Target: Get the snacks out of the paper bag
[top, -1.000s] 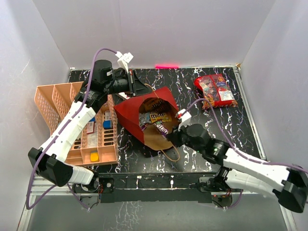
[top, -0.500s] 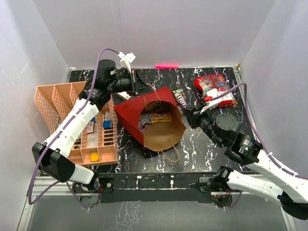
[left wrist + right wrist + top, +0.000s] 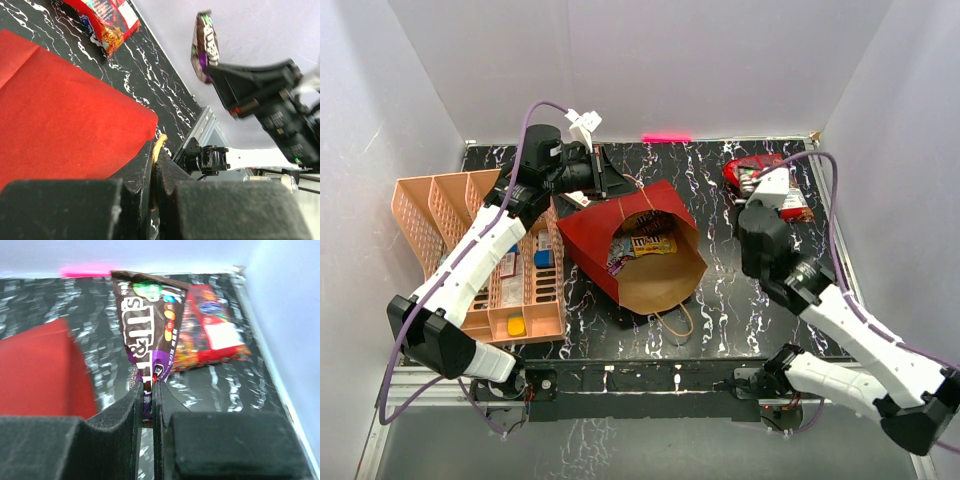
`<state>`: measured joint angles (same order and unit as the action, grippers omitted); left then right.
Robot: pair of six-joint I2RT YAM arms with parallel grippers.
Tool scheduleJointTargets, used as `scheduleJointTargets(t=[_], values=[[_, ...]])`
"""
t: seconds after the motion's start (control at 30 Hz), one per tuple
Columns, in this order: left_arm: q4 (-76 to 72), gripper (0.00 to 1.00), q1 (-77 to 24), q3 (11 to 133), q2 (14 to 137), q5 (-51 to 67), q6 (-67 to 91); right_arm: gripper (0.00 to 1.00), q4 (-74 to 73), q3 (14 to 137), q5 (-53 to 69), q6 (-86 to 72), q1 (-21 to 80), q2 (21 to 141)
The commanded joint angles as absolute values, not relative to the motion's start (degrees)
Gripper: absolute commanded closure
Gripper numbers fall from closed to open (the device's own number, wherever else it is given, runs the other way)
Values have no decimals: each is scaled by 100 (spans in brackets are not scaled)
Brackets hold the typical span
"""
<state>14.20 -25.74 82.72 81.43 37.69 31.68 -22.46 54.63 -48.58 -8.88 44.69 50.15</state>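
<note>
From above, the left hand (image 3: 615, 185) sits at the far rim of the red paper bag (image 3: 590, 245), which lies open-mouthed with snacks (image 3: 645, 245) inside. In the left wrist view, that hand is pinched shut on the bag's cord handle (image 3: 158, 145). In the right wrist view, the right hand (image 3: 148, 392) clamps an M&M's packet (image 3: 145, 325), with red snack bags (image 3: 212, 335) just beyond it on the desk (image 3: 225, 385).

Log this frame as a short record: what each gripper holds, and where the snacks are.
left gripper: shut on thin brown cord handle of large red paper gift bag
right gripper: shut on shiny brown-and-purple candy packet, lifted clear of the black marbled table
inside bag: several small packets
outside bag: red snack bags lying at the table's far right corner
bag pose: on its side, mouth open
</note>
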Motion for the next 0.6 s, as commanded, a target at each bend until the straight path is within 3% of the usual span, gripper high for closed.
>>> scheduleJointTargets(t=[0.0, 0.33, 0.57], values=[[1347, 100, -2604, 8277, 7928, 3802, 3164, 90, -2189, 5575, -4398, -1236, 2882, 5470], [1160, 100, -2602, 8658, 8008, 3875, 3364, 90, -1402, 4437, -2161, -1944, -525, 6673], [997, 100, -2602, 8761, 8053, 4023, 3548, 90, -456, 3627, -1804, -2208, -1206, 7419]])
